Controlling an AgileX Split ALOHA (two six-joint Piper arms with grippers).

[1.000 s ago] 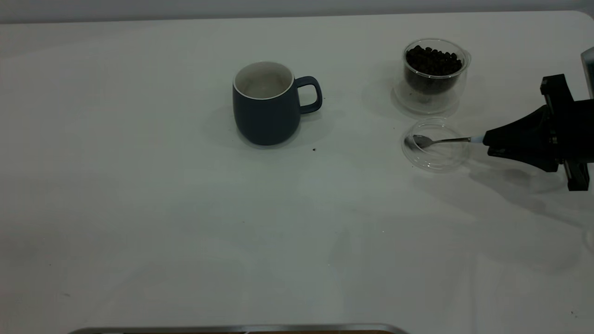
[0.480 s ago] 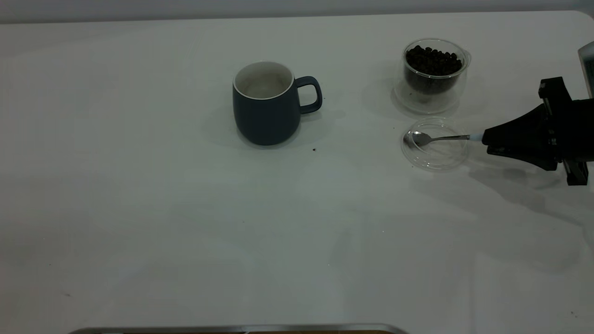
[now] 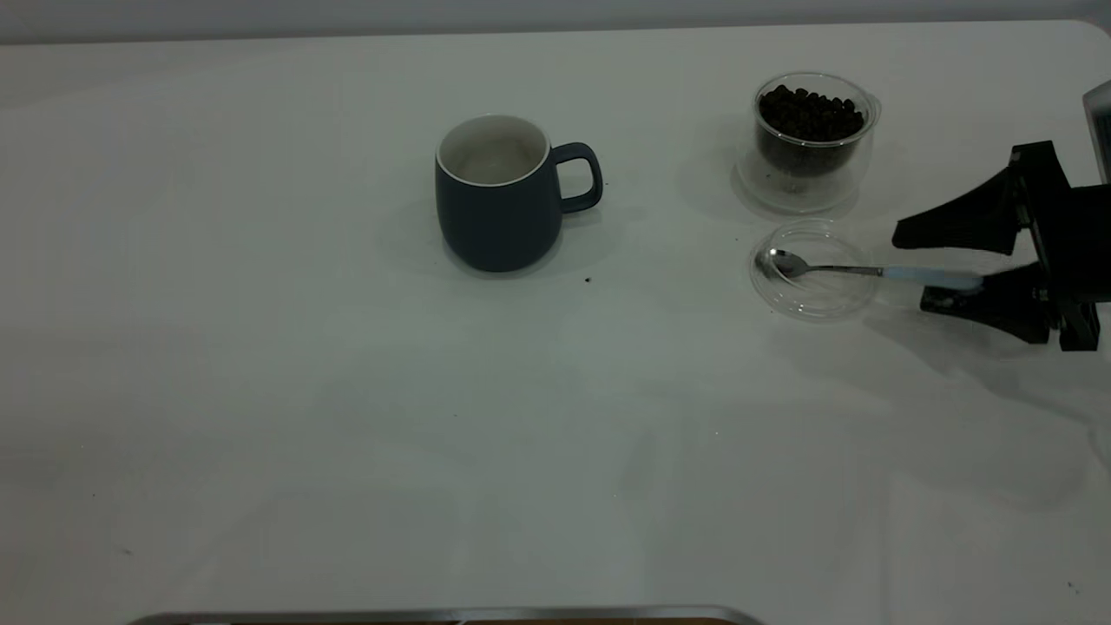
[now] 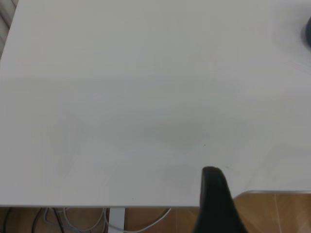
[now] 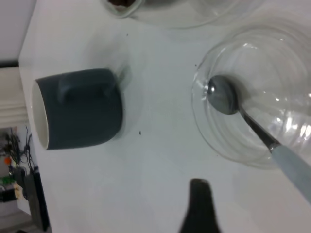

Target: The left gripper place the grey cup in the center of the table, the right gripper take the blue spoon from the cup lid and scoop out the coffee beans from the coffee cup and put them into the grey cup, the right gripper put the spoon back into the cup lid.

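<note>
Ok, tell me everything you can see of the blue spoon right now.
The blue spoon is a small teaspoon with a shiny metal bowl and stem and a pale blue handle. Its bowl rests inside the cup lid, its stem crosses the lid's rim, and the handle points toward the right gripper. The gripper's fingers are spread, one above the handle and one below it at its tip, and are not clamping it. No beans show in the spoon's bowl.

At the right edge of the exterior frame, the right gripper (image 3: 937, 265) is seen as matte black, with two tapered, pointed fingers (image 3: 950, 227) fixed to a blocky black body. In the left wrist view, a single rounded black fingertip (image 4: 214, 177) is shown at the lower edge.
</note>
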